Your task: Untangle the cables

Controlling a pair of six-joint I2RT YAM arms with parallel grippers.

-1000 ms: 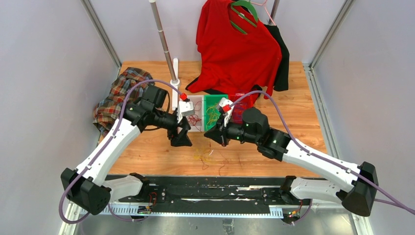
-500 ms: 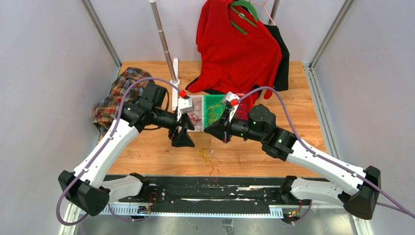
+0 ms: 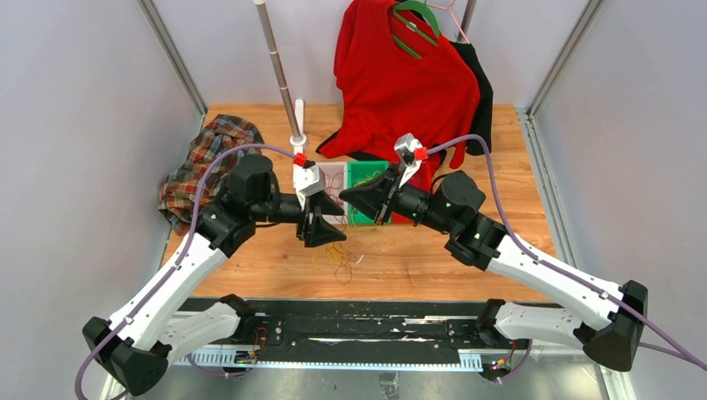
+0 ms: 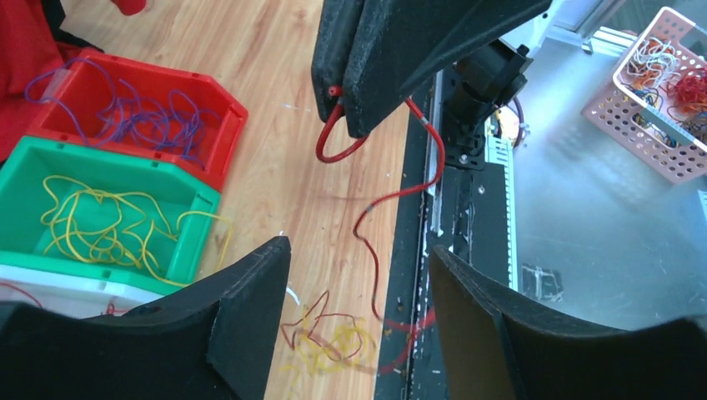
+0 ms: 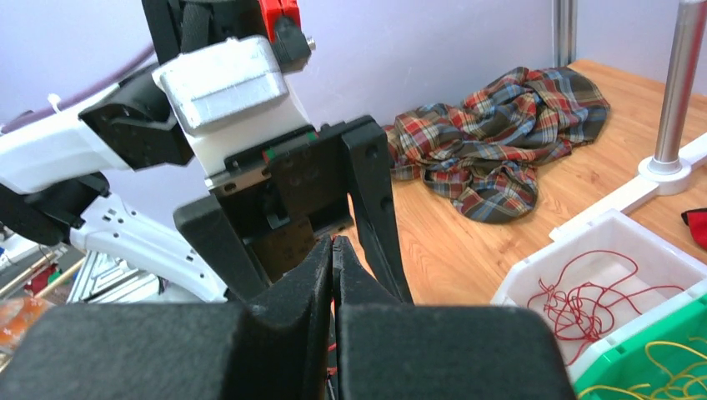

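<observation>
Three plastic bins: white bin [image 5: 617,218] holds red cables [image 5: 584,283], green bin [image 4: 108,158] yellow, red bin [image 4: 179,79] purple. My right claw [image 5: 332,246] pinches one red cable [image 4: 375,212]; left claw [image 4: 358,250] gapes, seemingly empty.

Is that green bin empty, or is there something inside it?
Not empty. The green bin holds a loose heap of thin yellow wires spread across its floor, as the left wrist view shows clearly.
</observation>
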